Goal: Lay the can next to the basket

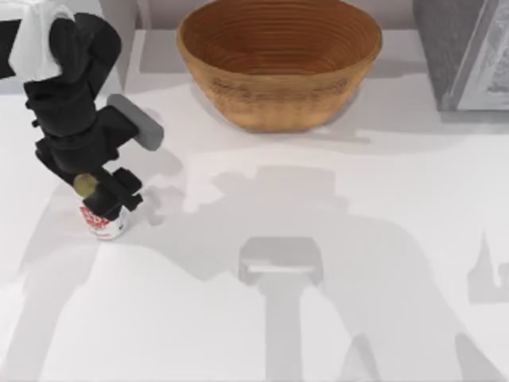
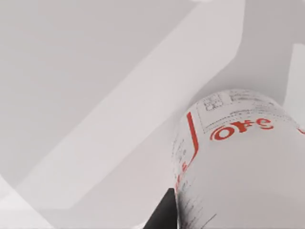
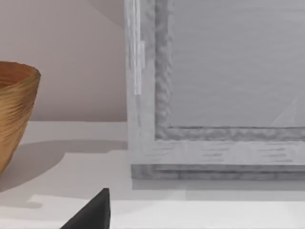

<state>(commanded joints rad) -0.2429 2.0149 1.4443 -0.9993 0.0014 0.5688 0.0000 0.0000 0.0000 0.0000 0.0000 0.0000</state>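
At table's left edge, left gripper (image 1: 109, 200) is clamping the can (image 1: 103, 221), well apart from the basket (image 1: 278, 64). Grasp step is underway, judging by this; next is carrying it right, beside the basket.

The top camera hangs above the bench (image 1: 334, 263) and looks down on it, with the basket (image 1: 278, 60) at twelve o'clock, the left hand (image 1: 107, 203) over the can (image 1: 103, 224) at nine o'clock, and a grey framed block (image 1: 465, 52) at two o'clock. The left wrist camera sits very close to the can (image 2: 238, 162), bare bench behind it. The right wrist camera looks low across the bench at the block (image 3: 219, 90), catching the basket's (image 3: 14, 109) edge, so it shares both with the top view.
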